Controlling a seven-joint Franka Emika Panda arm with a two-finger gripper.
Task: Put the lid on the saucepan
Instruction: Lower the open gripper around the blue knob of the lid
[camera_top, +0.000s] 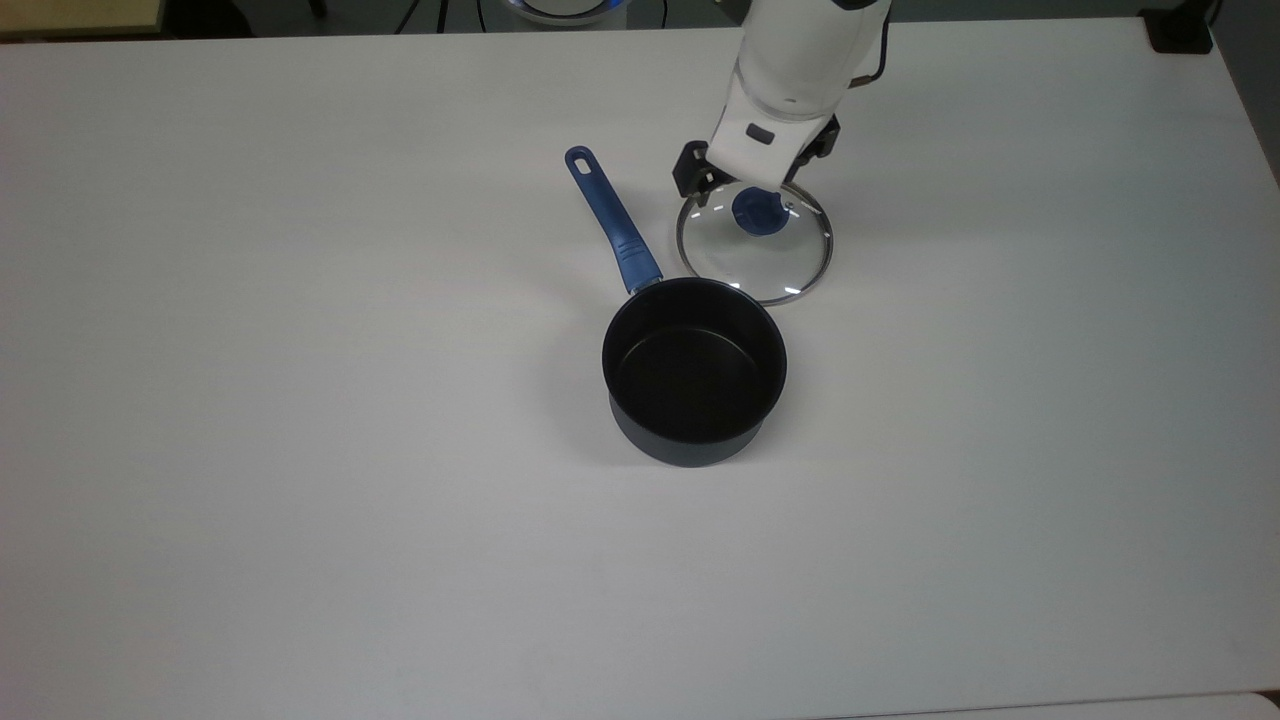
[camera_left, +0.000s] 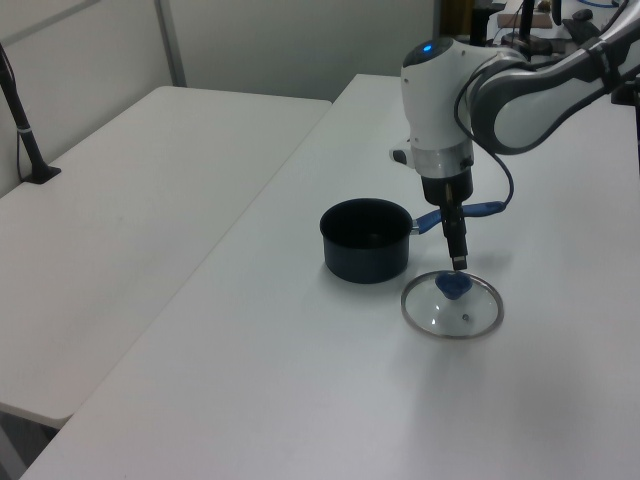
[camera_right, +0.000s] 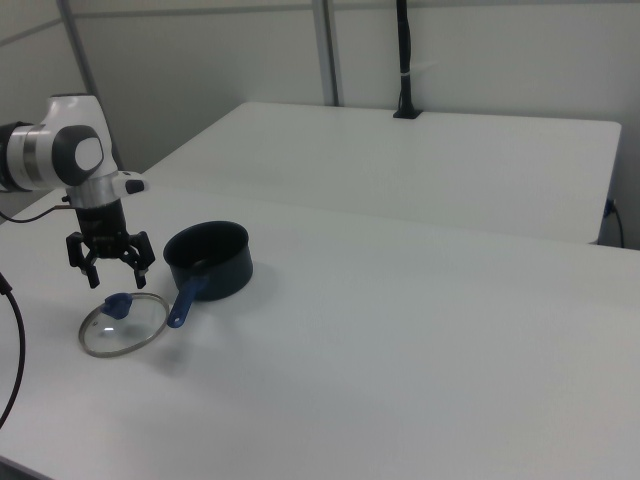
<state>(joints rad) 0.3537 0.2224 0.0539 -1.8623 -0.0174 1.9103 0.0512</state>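
Note:
The saucepan (camera_top: 694, 370) stands upright at mid-table, dark with a black inside, and its blue handle (camera_top: 612, 220) points toward the top view's upper left. The glass lid (camera_top: 760, 262) lies flat on the table right beside the pan, and its blue knob (camera_top: 757, 212) faces up. My gripper (camera_top: 755, 167) hangs open just above the knob, with a finger on each side of it and nothing held. The right view shows the spread gripper (camera_right: 115, 272) over the lid (camera_right: 123, 322), left of the saucepan (camera_right: 207, 260). In the left view the gripper (camera_left: 457, 262) is a little above the lid (camera_left: 452, 310).
A black block (camera_top: 1180, 30) sits at the table's far right corner in the top view. A second white table (camera_left: 130, 200) adjoins on the left view's left, with a black post (camera_left: 25, 130) clamped to it. A dark cable (camera_right: 10, 340) hangs at the right view's left edge.

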